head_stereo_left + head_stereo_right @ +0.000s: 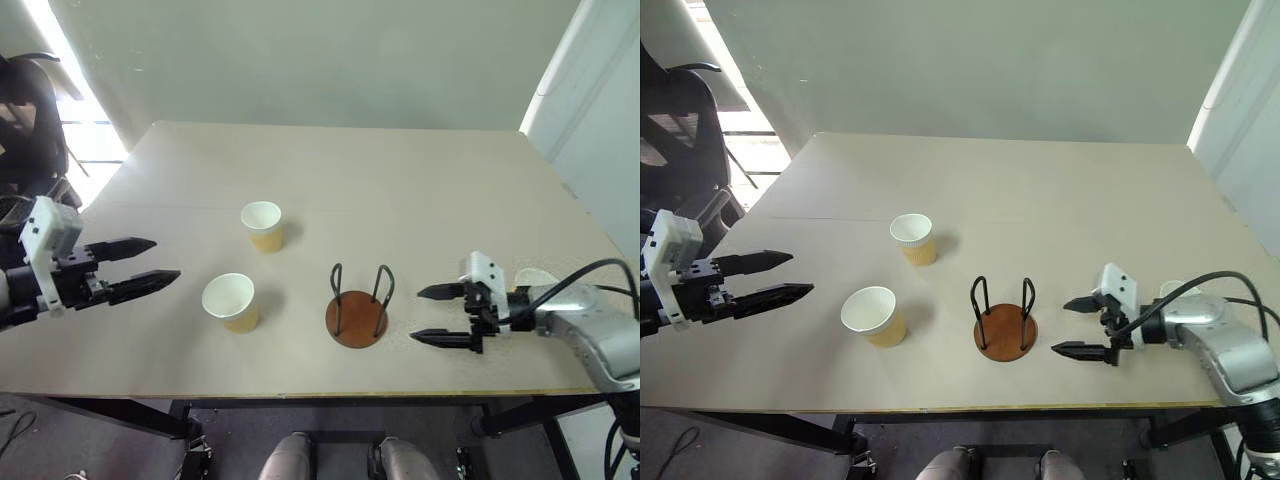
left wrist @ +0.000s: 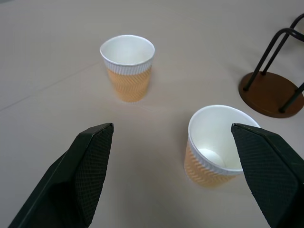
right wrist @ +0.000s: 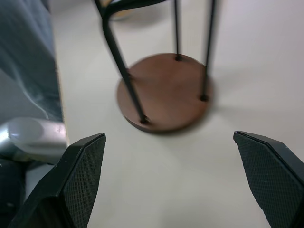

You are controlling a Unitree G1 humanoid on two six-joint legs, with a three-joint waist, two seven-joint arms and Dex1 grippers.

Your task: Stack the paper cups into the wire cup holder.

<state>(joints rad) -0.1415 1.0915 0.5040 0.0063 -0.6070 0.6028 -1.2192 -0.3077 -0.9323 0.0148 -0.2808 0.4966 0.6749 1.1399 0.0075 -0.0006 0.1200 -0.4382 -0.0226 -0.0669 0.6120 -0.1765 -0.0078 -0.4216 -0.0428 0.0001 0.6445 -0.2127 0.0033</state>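
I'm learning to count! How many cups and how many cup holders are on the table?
Paper cups: 3, near one, far one, one behind the right arm
Wire cup holder: 1
Total: 4
A pale shape behind the right arm is the third cup.

We see two arms ending in black two-fingered grippers, the left gripper and right gripper. Each tapered finger carries a cross-hatched textured pad. White blocky housings sit behind the fingers. The right forearm is silver-grey metal, with black cables looping over it.
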